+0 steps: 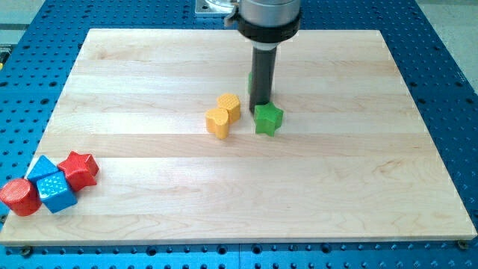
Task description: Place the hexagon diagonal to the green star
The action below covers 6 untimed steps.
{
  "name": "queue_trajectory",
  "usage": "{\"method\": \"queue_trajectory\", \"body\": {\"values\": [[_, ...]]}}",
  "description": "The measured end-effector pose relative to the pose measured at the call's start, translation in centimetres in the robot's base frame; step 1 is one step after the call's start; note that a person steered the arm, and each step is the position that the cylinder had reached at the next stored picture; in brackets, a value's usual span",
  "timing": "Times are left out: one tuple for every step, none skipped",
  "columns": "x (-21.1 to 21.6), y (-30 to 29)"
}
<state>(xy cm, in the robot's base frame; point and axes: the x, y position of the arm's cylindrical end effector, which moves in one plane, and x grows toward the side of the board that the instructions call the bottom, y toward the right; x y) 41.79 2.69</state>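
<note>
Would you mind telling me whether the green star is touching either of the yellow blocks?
No, the green star sits apart from the yellow hexagon and yellow heart, with bare board between them.

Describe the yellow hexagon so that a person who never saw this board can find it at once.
Start at the dark rod that comes down near the middle of the wooden board; my tip ends just above the green star. Toward the view's left of the star, two yellow blocks touch each other. The yellow hexagon is the upper one, nearer the rod; the yellow heart has a notched top.
</note>
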Motion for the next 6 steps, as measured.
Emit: {"method": "queue_trajectory", "body": {"values": [[0.6,-1.2],[0.3,-1.7],[0.3,-1.7],[1.7,-5.0],[0.8,-7.5],[-1.6,-4.8]]}}
